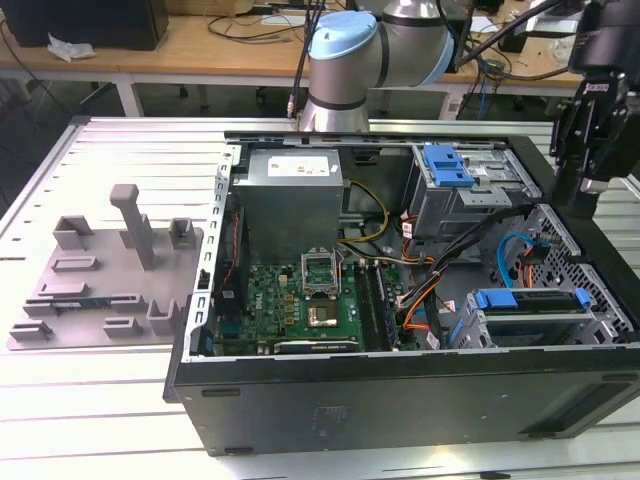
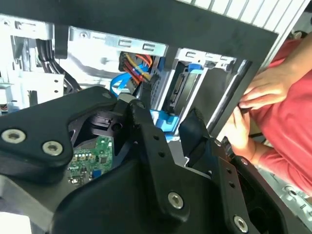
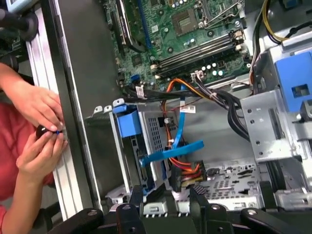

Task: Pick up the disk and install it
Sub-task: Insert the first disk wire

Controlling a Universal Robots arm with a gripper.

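Note:
The disk [image 1: 528, 299], silver with blue carrier rails, lies in the drive cage at the near corner of the open computer case, on the exterior view's right. Its blue carrier end [image 3: 128, 123] shows in the first wrist view, slotted into the cage. My gripper [image 1: 578, 185] hangs above the case's right wall, higher than the cage. In both wrist views its two black fingers stand apart with nothing between them, so the gripper [image 3: 168, 196] is open and empty. Past the open gripper [image 2: 165, 121], a blue part of the cage shows in the gap.
A person's hands [image 3: 39, 114] in a red sleeve [image 2: 292, 126] hold a small dark thing at the case's outer edge. A ribbed blue latch [image 1: 447, 165] tops the upper bay. Cables [image 3: 183, 146] run beside the cage. A grey tray [image 1: 105, 280] with posts lies on the left.

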